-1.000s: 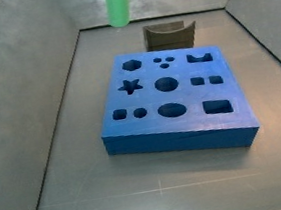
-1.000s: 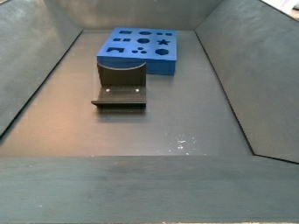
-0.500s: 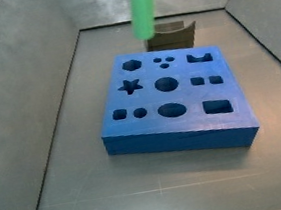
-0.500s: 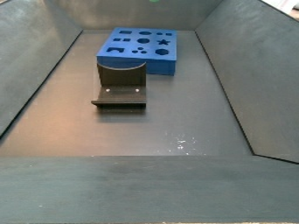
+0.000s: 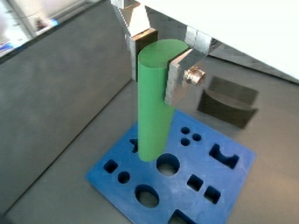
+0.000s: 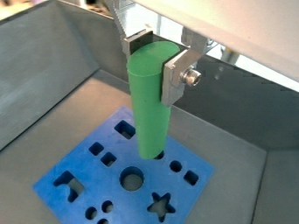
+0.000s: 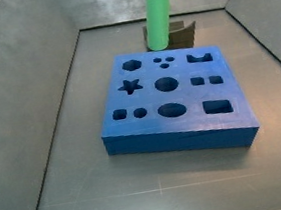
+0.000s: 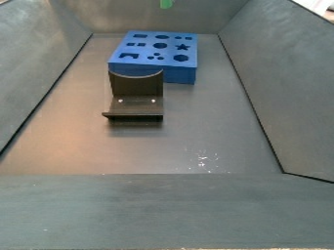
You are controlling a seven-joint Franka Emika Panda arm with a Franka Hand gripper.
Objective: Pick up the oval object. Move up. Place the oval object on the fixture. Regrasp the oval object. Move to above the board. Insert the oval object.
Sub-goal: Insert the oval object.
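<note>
2 fingers (image 5: 177, 72) of gripper (image 5: 162, 51) clamp oval object (image 5: 156, 101) (upright) above board (image 5: 122, 159).

I see the gripper (image 5: 159, 54) clamping the oval object (image 5: 156, 105) well above the board (image 5: 176, 175); air beneath is open. The fixture (image 5: 225, 101) stands just beyond the board; walls enclose both flanks.

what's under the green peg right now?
The oval object, clamped in the gripper, hangs above the board. In both wrist views its lower end covers part of the board's hole pattern, so the exact hole beneath is unclear.
</note>
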